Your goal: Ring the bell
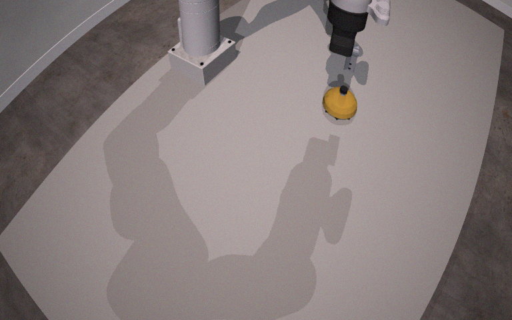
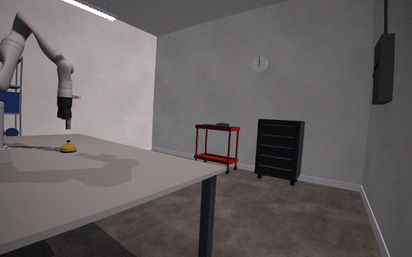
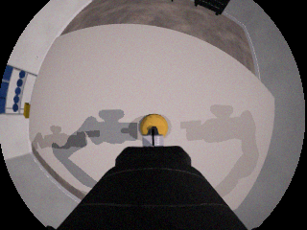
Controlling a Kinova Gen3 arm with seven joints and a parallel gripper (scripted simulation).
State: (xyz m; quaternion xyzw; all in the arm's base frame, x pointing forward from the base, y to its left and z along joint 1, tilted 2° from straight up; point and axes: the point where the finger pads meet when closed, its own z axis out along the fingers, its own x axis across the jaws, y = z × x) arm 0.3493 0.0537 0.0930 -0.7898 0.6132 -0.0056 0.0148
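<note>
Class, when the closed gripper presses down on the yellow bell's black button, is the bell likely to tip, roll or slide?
Tipping looks unlikely: the bell is a low, wide dome sitting flat on the table. Rolling seems equally unlikely. The button is small and central, so an off-centre push by the shut gripper might nudge the bell sideways.

The gripper (image 2: 68, 126) hangs over the bell (image 2: 68, 147), fingers closed on nothing, with open air between its tips and the button (image 1: 343, 89); nothing stands beside the bell on the table (image 2: 120, 182); the arm's base (image 1: 180, 62) sits well apart, off to one side.
</note>
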